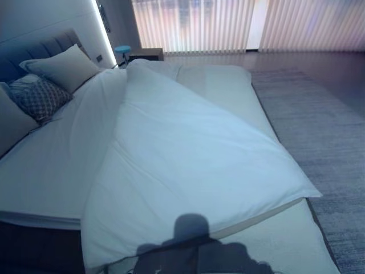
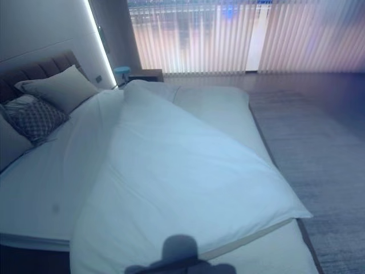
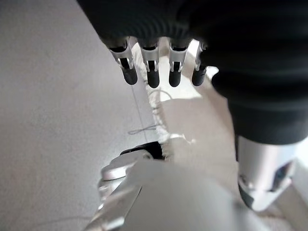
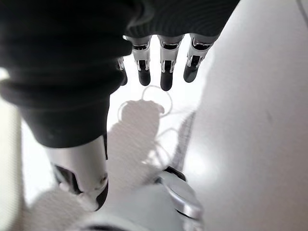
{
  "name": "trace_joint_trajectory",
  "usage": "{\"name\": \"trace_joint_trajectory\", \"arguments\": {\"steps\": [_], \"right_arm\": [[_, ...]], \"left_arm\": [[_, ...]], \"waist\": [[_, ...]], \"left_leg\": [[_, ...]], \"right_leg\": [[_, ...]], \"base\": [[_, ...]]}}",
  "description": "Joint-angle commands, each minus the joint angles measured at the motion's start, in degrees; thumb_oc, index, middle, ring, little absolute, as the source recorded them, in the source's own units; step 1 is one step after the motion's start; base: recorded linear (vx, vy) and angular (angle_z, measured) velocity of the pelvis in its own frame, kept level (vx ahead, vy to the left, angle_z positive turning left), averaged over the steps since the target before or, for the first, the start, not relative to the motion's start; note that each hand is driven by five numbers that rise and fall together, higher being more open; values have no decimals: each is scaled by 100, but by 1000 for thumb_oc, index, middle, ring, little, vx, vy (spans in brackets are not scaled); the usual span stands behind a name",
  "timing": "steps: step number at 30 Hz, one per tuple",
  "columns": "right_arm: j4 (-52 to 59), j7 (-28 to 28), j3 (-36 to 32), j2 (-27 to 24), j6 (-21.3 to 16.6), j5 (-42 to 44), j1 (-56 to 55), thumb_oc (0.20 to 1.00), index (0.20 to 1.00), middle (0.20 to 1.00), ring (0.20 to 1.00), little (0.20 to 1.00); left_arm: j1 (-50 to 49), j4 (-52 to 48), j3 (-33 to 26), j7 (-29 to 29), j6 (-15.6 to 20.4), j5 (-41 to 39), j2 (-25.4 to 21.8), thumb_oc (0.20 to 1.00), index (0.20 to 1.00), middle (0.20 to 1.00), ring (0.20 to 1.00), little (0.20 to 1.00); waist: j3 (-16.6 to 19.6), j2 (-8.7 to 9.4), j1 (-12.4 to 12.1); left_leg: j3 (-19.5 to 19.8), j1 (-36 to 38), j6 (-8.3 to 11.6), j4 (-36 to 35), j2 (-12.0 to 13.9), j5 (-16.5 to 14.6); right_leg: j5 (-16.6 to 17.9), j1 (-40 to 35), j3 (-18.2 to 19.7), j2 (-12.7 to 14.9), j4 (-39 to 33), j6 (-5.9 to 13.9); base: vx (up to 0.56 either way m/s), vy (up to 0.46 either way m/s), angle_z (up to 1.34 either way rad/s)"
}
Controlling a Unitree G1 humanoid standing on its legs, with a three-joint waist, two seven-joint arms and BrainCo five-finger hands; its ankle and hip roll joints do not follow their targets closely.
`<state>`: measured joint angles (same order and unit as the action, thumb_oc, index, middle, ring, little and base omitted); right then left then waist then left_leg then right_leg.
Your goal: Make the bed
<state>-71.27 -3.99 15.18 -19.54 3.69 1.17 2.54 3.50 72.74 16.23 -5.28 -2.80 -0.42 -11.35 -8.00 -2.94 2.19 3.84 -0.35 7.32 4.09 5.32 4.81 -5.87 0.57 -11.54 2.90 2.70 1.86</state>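
A white duvet (image 1: 188, 160) lies askew across the bed, running from the far head end to the near foot. One of its corners (image 1: 311, 194) reaches the bed's right edge. The left half shows the bare white sheet (image 1: 51, 165). A pale pillow (image 1: 65, 67) and a patterned cushion (image 1: 39, 98) lean at the grey headboard (image 1: 34, 51). My left hand (image 3: 151, 67) hangs open over the floor, fingers straight, holding nothing. My right hand (image 4: 166, 72) also hangs open and empty.
A grey rug (image 1: 319, 131) runs along the bed's right side. A dark nightstand (image 1: 145, 54) and a small blue round thing (image 1: 122, 50) stand by the far corner. Vertical blinds (image 1: 228, 25) cover the back wall. Another pillow (image 1: 8, 120) shows at the left edge.
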Motion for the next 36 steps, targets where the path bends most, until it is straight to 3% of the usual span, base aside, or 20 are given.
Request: {"name": "trace_joint_trajectory", "arguments": {"steps": [1, 4, 12, 27, 33, 36], "right_arm": [[-128, -42, 48, -99, -1, 84, 0, 1000, 1000, 1000, 1000, 1000], [-124, -87, 54, -75, -31, 103, 7, 1000, 1000, 1000, 1000, 1000], [-194, -78, 29, 97, -44, 133, -81, 1000, 1000, 1000, 1000, 1000], [365, -236, -442, 270, -230, 1282, 14, 1000, 1000, 1000, 1000, 1000], [1007, -412, -752, 317, -419, 2422, 240, 1000, 1000, 1000, 1000, 1000], [1356, -641, -886, 323, -671, 3461, 756, 1000, 1000, 1000, 1000, 1000]], "left_arm": [[106, -196, 132, 55, 65, -93, -126, 1000, 1000, 1000, 1000, 1000], [111, -197, 153, 15, 76, -99, -121, 1000, 1000, 1000, 1000, 1000], [-9, -29, 18, 5, 72, -65, -141, 1000, 1000, 1000, 1000, 1000], [-60, 83, -176, -176, 89, -72, -211, 1000, 1000, 1000, 1000, 1000], [44, -74, -130, -318, 116, -238, -213, 1000, 1000, 1000, 1000, 1000], [334, -149, 38, -498, 165, -517, -161, 1000, 1000, 1000, 1000, 1000]], "waist": [[111, 318, 11], [95, 306, -42], [226, 286, -81], [198, 311, -49], [-10, 276, -43], [-307, 199, -60]], "left_leg": [[-1007, 296, -305, -178, -328, -514], [-785, 0, -278, -443, -403, -177], [-829, 487, -379, -909, -473, -220], [-1093, 556, -397, -909, -487, -451], [-1107, 427, -402, -909, -489, -438], [-1091, 86, -389, -909, -493, -320]], "right_leg": [[690, -220, 89, 102, -279, 326], [617, -288, 156, 9, -256, 310], [634, -517, 365, -62, -449, 323], [768, -592, 429, 10, -764, 485], [814, -438, 442, 43, -758, 524], [893, -61, 426, 79, -688, 531]], "base": [[98, -102, 54], [76, -37, 23], [105, 49, -12], [60, 48, -8], [-33, 13, -8], [-107, 20, -5]]}}
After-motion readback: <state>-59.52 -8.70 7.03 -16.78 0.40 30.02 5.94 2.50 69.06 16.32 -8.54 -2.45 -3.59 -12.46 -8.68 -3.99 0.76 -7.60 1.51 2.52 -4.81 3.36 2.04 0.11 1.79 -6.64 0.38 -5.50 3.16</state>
